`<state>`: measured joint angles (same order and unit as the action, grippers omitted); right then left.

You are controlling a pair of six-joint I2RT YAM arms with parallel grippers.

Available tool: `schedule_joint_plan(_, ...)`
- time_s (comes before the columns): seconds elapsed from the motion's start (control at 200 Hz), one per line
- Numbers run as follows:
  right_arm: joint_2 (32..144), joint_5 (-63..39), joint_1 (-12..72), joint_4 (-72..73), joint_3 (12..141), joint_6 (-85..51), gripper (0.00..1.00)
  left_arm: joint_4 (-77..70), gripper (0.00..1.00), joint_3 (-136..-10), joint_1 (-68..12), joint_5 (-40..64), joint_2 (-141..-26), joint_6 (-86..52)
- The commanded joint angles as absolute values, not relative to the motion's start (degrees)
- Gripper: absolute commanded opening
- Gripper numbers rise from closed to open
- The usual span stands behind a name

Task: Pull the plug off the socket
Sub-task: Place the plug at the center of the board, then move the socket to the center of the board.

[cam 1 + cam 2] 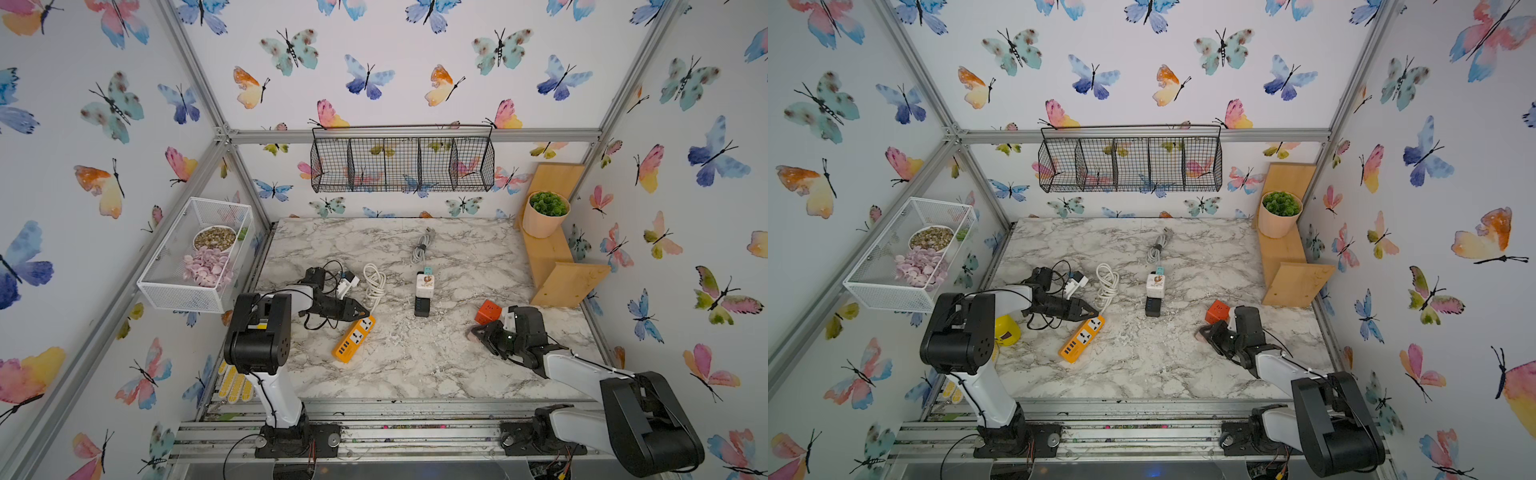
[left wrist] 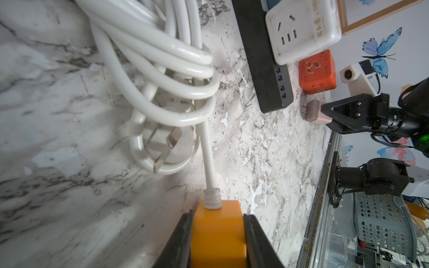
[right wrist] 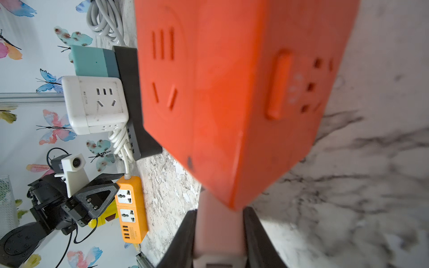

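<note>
Right gripper [image 2: 325, 116] is clenched on the pink plug [image 2: 312, 114]. Its prongs are bare and in no socket. It hangs low over the bench [image 1: 415, 374] near the right edge, just beside the red cube [image 1: 487, 311]; can't tell if it touches the bench. Left gripper [image 2: 218, 222] is clamped across the cord end of the orange strip [image 1: 354, 338], left of bench centre, with the white cord [image 1: 374, 282] coiled behind. Black strip [image 1: 423, 305] sits mid-bench, well apart. Step: the pull looks done, though I can't tell which socket is meant. Next move probably: set the plug on bare bench clear of the cube, then release both grips without dragging the strip.
</note>
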<state>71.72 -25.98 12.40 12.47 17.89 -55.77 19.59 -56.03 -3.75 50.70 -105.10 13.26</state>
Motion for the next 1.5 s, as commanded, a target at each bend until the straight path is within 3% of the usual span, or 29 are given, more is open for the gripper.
schedule_joint_plan(0.0,70.96,-25.3,12.22,10.37,16.44,-54.08,0.28,20.08,0.0,-54.8,-2.81,41.13,-107.42,16.09)
schedule_joint_plan(0.481,66.75,-19.2,12.22,-1.09,19.95,-50.89,0.64,20.03,0.0,-55.02,-2.8,41.16,-107.75,16.0)
schedule_joint_plan(0.696,59.12,-13.7,12.22,-11.1,23.49,-49.31,0.71,20.1,0.0,-55.52,-2.8,41.31,-108.54,16.02)
schedule_joint_plan(0.911,50.82,-12.52,12.29,-16.49,26.88,-48.43,0.68,20.09,0.0,-55.58,-2.74,41.2,-108.65,15.9)
schedule_joint_plan(1.116,51.72,-15.17,15.03,-15.48,30.72,-48.21,0.63,20.88,0.0,-55.99,-2.75,40.69,-108.63,15.91)
schedule_joint_plan(1.422,64.85,-4.9,36.56,-10.63,39.22,-50.54,0.63,21.01,0.0,-56.17,-2.8,39.73,-108.46,15.93)
schedule_joint_plan(1.497,71.03,-3.61,43.03,-7.46,42.46,-51.4,0.56,21.09,0.0,-56.16,-2.8,39.71,-108.37,15.95)
